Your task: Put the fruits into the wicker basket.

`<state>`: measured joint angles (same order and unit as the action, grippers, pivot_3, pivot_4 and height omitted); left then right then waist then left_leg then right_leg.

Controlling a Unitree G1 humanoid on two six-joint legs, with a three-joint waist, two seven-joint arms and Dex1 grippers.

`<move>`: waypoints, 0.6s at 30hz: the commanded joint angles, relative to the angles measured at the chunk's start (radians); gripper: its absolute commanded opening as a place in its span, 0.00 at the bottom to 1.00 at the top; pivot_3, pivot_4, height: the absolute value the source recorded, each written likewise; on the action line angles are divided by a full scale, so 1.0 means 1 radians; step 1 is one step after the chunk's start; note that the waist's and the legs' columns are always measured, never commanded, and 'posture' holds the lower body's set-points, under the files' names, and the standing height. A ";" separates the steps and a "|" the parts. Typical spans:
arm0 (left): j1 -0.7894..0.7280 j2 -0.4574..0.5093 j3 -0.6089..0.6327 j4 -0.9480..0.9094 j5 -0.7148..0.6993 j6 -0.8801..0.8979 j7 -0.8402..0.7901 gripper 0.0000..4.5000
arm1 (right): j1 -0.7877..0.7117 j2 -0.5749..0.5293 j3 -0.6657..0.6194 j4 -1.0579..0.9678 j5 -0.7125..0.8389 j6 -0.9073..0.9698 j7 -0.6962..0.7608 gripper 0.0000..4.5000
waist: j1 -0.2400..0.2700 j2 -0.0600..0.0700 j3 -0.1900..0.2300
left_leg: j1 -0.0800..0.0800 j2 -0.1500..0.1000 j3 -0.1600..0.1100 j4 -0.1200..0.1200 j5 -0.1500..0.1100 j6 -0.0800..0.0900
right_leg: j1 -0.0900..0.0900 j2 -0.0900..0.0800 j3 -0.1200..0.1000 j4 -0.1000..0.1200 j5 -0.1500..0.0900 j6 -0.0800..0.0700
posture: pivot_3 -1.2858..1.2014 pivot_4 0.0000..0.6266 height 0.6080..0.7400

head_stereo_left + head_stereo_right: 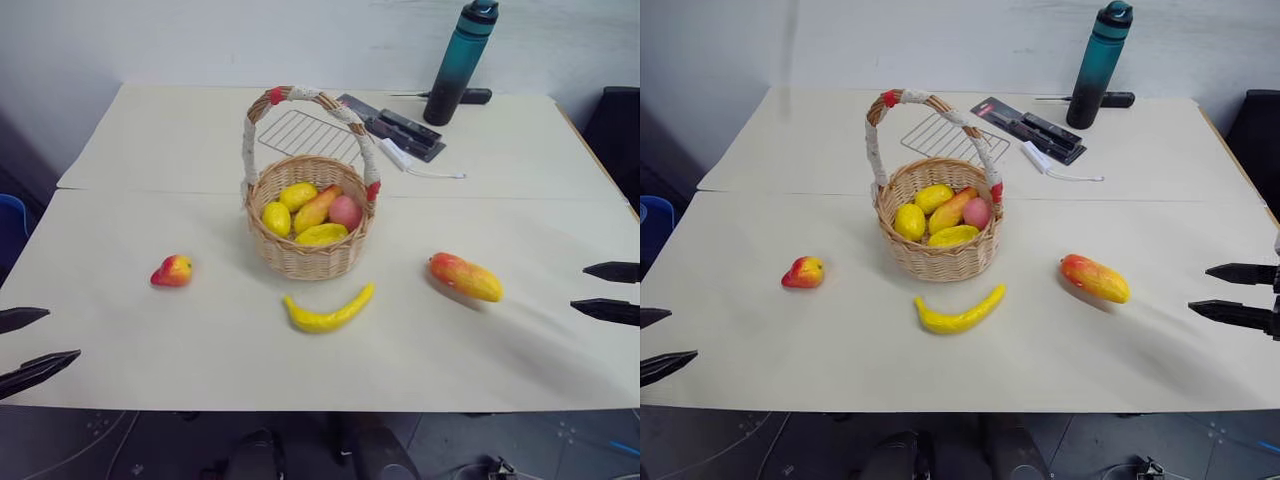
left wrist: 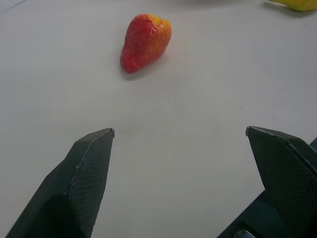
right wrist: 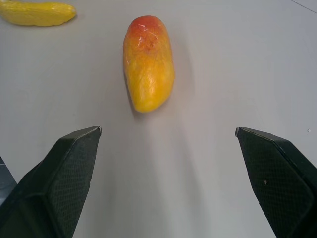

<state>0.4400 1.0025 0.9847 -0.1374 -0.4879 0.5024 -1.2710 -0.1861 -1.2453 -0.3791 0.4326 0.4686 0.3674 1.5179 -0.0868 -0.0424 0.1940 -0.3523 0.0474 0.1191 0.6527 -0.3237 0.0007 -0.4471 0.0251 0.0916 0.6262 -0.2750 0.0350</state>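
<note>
Wide-spread black end effectors (image 1: 22, 346) (image 1: 608, 291), smooth curved banana (image 1: 329, 310), round woven wicker basket (image 1: 305, 255)

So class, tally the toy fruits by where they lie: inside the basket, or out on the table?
In the wicker basket: 5
On the table: 3 – apple-like fruit, banana, mango
Total: 8

Table (image 1: 150, 150) carries wicker basket (image 1: 305, 255), apple (image 1: 172, 271), banana (image 1: 328, 311), mango (image 1: 465, 277), bottle (image 1: 458, 65).
</note>
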 commanded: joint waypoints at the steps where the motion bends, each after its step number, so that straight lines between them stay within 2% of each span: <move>1: 0.000 0.013 0.026 -0.015 -0.010 -0.005 -0.009 1.00 | -0.001 0.000 -0.012 -0.027 0.009 -0.001 0.019 1.00 | -0.001 0.000 0.000 | 0.000 0.000 0.000 0.000 0.000 0.000 | 0.000 0.000 0.000 0.000 0.000 0.000 | 0.52 0.24 1.00; 18: -0.060 0.018 -0.036 0.009 0.035 -0.044 0.052 1.00 | 0.014 0.051 -0.043 -0.041 -0.013 -0.109 -0.071 1.00 | 0.001 0.000 0.000 | 0.000 0.000 0.001 -0.001 0.000 -0.001 | -0.001 0.000 0.000 0.002 0.001 0.003 | 0.52 0.24 1.00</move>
<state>0.3930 1.0044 0.9324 -0.1385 -0.4557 0.4720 -1.2272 -0.1719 -1.2020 -0.3789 0.3994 0.4601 0.2949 1.4646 -0.0861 -0.0419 0.1942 -0.3520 0.0475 0.1197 0.6518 -0.3237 -0.0006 -0.4480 0.0253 0.0913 0.6278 -0.2736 0.0381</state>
